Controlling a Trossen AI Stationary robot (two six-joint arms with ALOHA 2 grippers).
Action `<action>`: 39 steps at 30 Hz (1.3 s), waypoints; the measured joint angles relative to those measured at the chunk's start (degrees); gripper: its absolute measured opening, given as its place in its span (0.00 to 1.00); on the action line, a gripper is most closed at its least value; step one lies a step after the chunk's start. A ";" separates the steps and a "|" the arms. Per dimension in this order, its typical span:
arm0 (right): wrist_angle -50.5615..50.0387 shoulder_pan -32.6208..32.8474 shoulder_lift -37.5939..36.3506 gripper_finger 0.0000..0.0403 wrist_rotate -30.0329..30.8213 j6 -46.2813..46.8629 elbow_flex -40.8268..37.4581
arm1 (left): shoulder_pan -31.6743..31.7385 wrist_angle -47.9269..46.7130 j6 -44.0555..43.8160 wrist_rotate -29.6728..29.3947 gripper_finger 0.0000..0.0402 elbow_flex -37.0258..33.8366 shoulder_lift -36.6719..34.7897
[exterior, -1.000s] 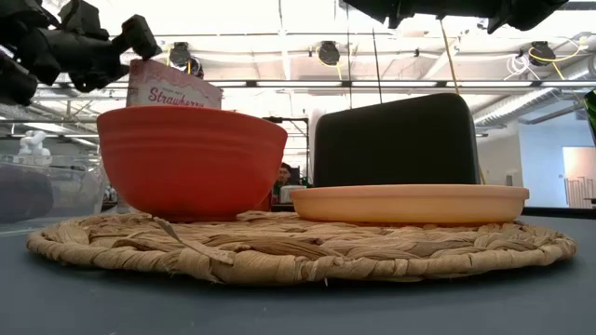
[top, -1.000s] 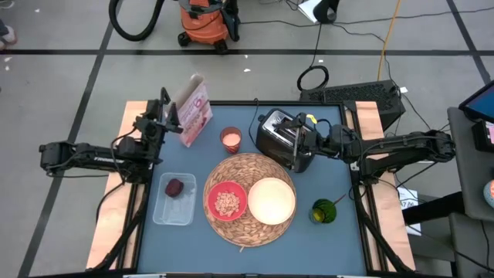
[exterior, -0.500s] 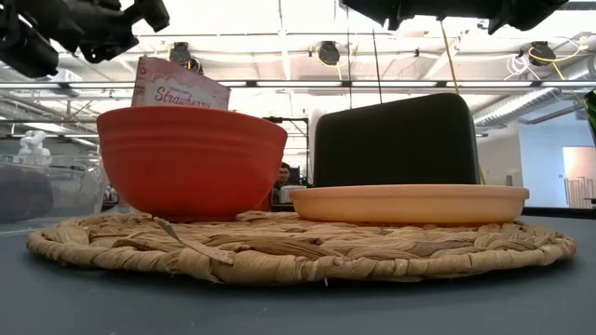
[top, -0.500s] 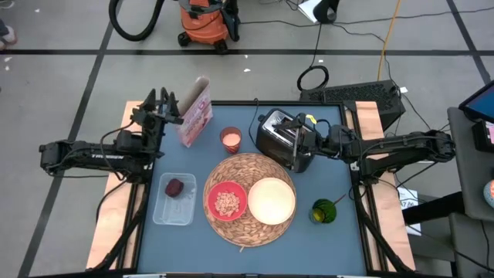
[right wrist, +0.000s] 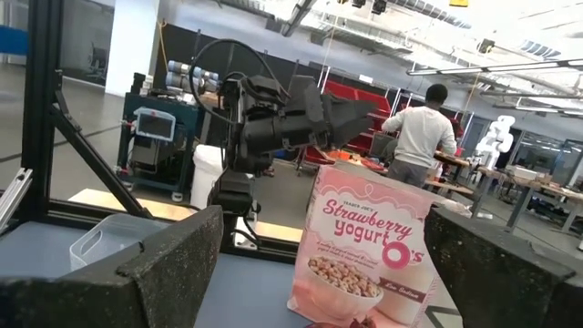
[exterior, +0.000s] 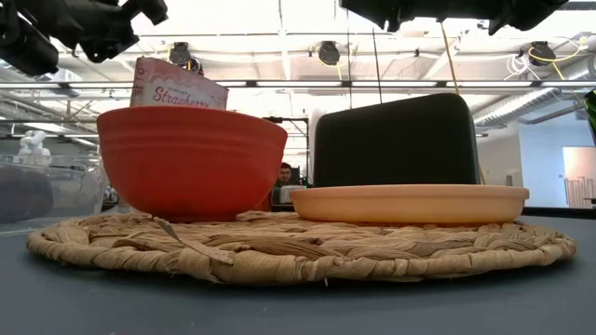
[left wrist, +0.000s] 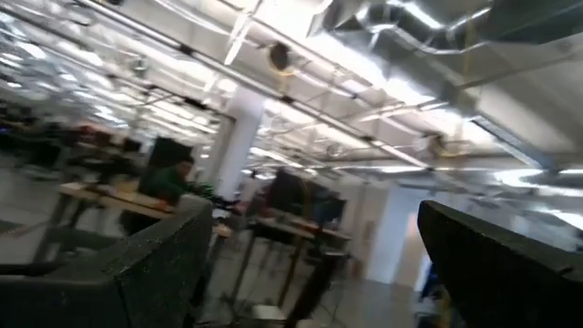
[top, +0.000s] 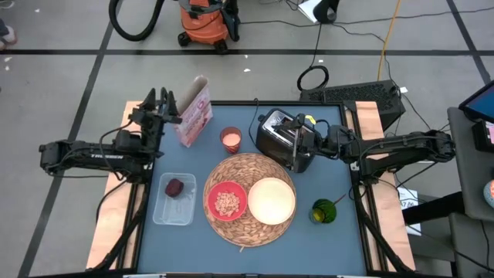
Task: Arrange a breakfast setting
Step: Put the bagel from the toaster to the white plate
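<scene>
The woven straw mat (top: 251, 224) lies at the table's middle. The red bowl (top: 226, 202), holding cereal, and the empty cream plate (top: 271, 201) rest on it side by side. The dark red fruit (top: 175, 187) lies in a clear plastic tub (top: 173, 210) left of the mat. Toast and spoon do not show. My left gripper (top: 158, 100) is open and empty, raised at the far left beside a pink cereal box (top: 194, 112); its wrist view (left wrist: 314, 208) sees only the room. My right gripper (top: 297, 143) is open and empty, above the black toaster (top: 276, 133).
The cereal box (right wrist: 369, 251) stands upright at the far left. A small pink cup (top: 231, 139) stands between the box and the toaster. A green object (top: 324, 211) sits right of the mat. There is bare table along the near edge. People show in the room beyond.
My left gripper has gone up and has tipped its fingers upward. The box stays standing. My right arm has kept still.
</scene>
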 joint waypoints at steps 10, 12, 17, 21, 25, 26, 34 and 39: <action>-0.02 0.08 0.00 0.91 -0.37 0.12 -0.02 | -6.93 0.06 -3.51 11.21 0.98 0.00 -3.49; -0.02 0.09 0.00 0.91 -0.38 0.15 -0.02 | -8.85 0.05 -4.47 12.42 0.98 0.00 -4.25; -0.02 0.09 -0.02 0.91 -0.35 0.47 -0.02 | -13.53 -0.55 -10.88 14.65 0.98 0.00 -4.73; -0.01 0.09 -0.01 0.91 -0.33 4.24 -0.02 | -16.34 -4.07 -17.69 15.02 0.98 0.00 -4.71; -0.02 0.09 -0.01 0.91 -0.30 8.00 -0.02 | -18.44 -9.63 -21.61 17.06 0.98 0.00 -4.73; -0.02 0.09 -0.01 0.91 -0.28 8.80 -0.02 | -19.01 -11.51 -22.47 18.37 0.98 0.00 -4.71; -3.63 0.09 -0.18 0.91 4.31 12.24 1.91 | -24.17 -28.81 -28.61 24.47 0.98 0.00 -4.69; -19.19 0.09 -0.74 0.91 5.23 13.42 10.18 | -26.67 -37.15 -31.87 24.47 0.98 -0.02 -4.58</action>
